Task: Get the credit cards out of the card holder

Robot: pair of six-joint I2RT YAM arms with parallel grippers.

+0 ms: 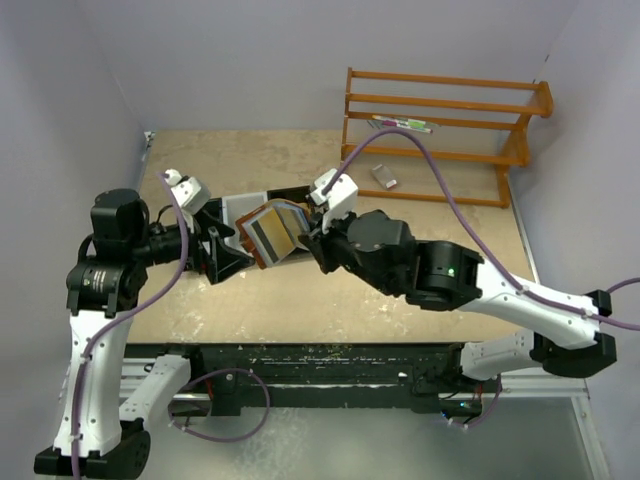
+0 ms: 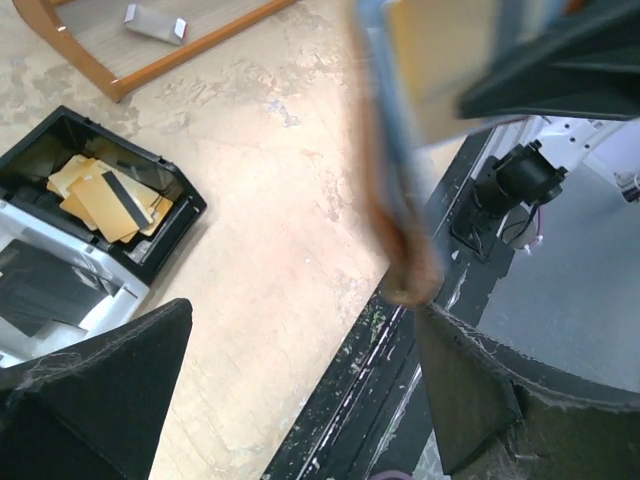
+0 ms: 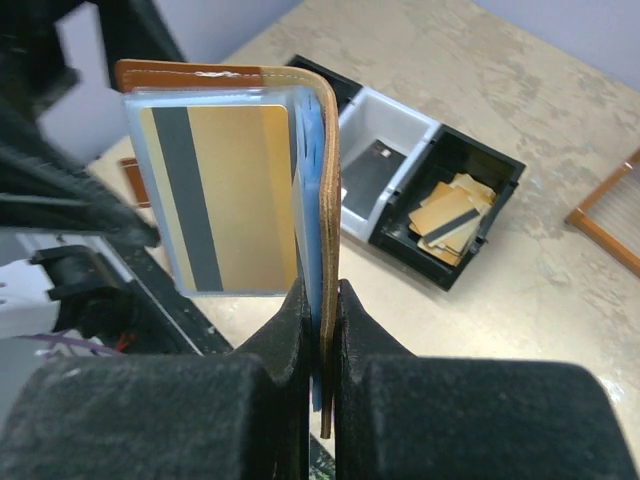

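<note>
One card holder (image 3: 327, 190) hangs over the table (image 1: 400, 290), its brown edge pinched in the closed right claw (image 3: 322, 300). One striped gold card (image 3: 225, 200) shows in its clear sleeve; the pale blue layers behind cannot be counted. The left claw (image 2: 300, 320) gapes wide, gripping nothing. One three-compartment tray (image 3: 385, 125) holds overlapping gold pieces (image 3: 450, 215), number unclear.

No words, numbers or signs can be read here. The credit card (image 3: 235, 200) in the card holder (image 3: 200, 73) shows only a dark stripe.
</note>
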